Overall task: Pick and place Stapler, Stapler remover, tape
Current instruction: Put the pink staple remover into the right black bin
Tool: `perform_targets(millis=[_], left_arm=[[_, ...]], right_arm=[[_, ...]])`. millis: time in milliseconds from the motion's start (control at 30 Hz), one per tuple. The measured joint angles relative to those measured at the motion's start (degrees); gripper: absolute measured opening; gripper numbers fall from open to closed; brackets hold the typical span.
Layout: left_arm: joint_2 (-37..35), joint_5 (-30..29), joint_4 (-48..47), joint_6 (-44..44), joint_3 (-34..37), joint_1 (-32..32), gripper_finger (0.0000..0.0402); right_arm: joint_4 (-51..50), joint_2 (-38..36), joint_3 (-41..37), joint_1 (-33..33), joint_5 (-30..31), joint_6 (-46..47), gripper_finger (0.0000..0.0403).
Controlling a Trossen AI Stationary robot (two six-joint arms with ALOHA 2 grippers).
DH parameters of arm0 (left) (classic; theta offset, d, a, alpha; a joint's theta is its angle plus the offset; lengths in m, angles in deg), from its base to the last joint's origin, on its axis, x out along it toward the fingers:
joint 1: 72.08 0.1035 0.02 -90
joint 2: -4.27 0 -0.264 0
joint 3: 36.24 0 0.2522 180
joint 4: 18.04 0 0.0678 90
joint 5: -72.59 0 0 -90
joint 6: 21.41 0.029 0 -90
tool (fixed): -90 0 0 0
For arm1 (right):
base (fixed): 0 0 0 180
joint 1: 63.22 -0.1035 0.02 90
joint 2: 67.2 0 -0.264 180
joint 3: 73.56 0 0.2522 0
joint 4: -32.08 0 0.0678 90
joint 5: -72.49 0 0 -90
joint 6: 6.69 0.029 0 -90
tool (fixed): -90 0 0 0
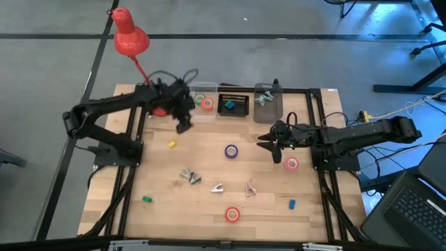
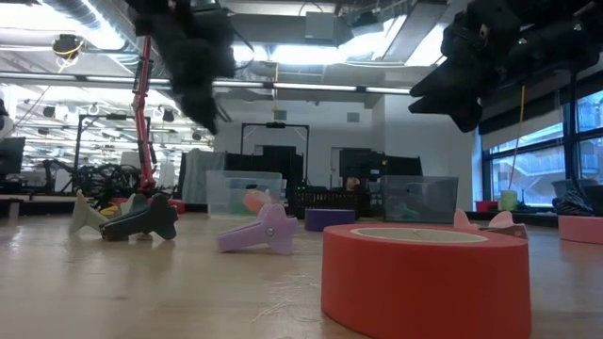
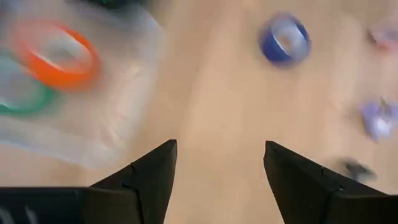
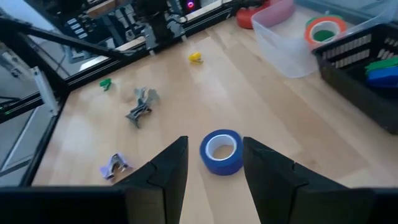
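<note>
Tape rolls lie flat on the table: a blue one (image 1: 231, 150) in the middle, a pink one (image 1: 291, 164) at the right, a red one (image 1: 232, 214) near the front edge. An orange roll (image 3: 59, 55) and a green roll (image 3: 18, 99) lie in the clear bin (image 1: 202, 104) at the back. Staple removers (image 1: 189, 176) (image 1: 217, 187) (image 1: 250, 188) lie in the near half. Which thing is the stapler I cannot tell. My left gripper (image 1: 182, 125) hangs open and empty beside the clear bin. My right gripper (image 1: 268, 143) is open in the air, right of the blue roll (image 4: 221, 151).
A black basket (image 1: 233, 104) with blue and green pieces and a second clear bin (image 1: 267, 103) stand along the far edge. Small yellow (image 1: 171, 144), green (image 1: 147, 199) and blue (image 1: 292, 204) blocks lie scattered. A red lamp (image 1: 129, 35) stands at the far left.
</note>
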Motion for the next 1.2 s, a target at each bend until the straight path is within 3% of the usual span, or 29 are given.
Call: perform_targets(millis=[200,567,967,1200], left_arm=[[-1.99,1.30,-1.50,-1.41,8.86,-11.56,0.0234],[-1.71,-8.48,4.73,0.17,12.37,-26.43,0.0231],[-1.71,-14.37,10.43,-3.36,12.37,-29.54,0.0221],[-1.33,-14.48,11.82,-3.40,12.37,-29.54,0.0221]], right_arm=[[0.52,0.00,0.00,0.00,0.87,-1.52,0.0154],[0.85,0.00,0.00,0.00,2.40,-2.13,0.0154],[0.56,0.00,0.00,0.00,2.27,-1.43,0.0154],[0.90,0.00,0.00,0.00,2.16,-0.82,0.0154]])
